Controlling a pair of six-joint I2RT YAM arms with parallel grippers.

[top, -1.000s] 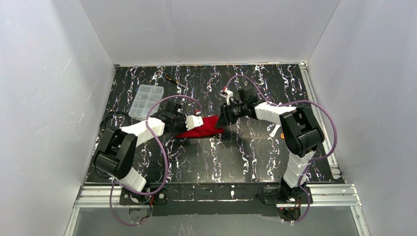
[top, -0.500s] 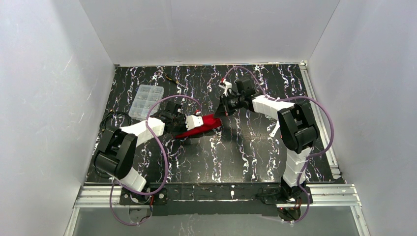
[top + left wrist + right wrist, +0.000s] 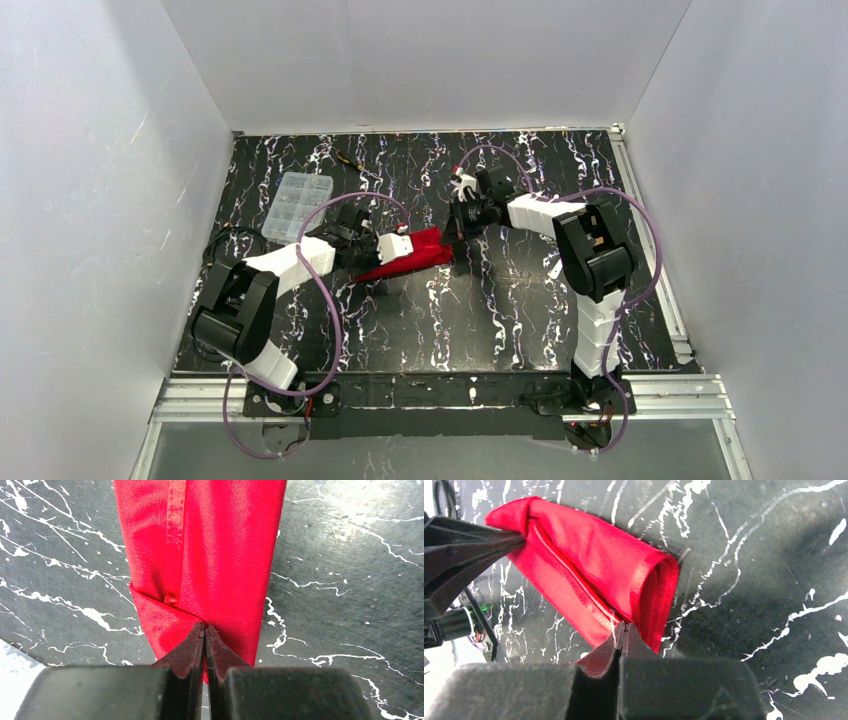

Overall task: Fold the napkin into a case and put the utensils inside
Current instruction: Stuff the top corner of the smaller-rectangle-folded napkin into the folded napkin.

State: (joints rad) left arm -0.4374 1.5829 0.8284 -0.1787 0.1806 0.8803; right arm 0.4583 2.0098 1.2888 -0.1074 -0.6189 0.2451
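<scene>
Clear box (image 3: 292, 203) sits far left on the blk marble table (image 3: 450, 320). Thin blk-yellow tool (image 3: 352, 162) lies near back edge, apart from box.

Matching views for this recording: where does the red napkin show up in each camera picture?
Top external: the bright red creased cloth napkin lies at the picture's centre.
Left wrist: napkin fills the upper centre, reaching the top edge.
Right wrist: napkin runs diagonally from upper left to centre.
Shared landmark: the left pincer, shut on one end of the napkin; it enters the right wrist view from the left edge.
</scene>
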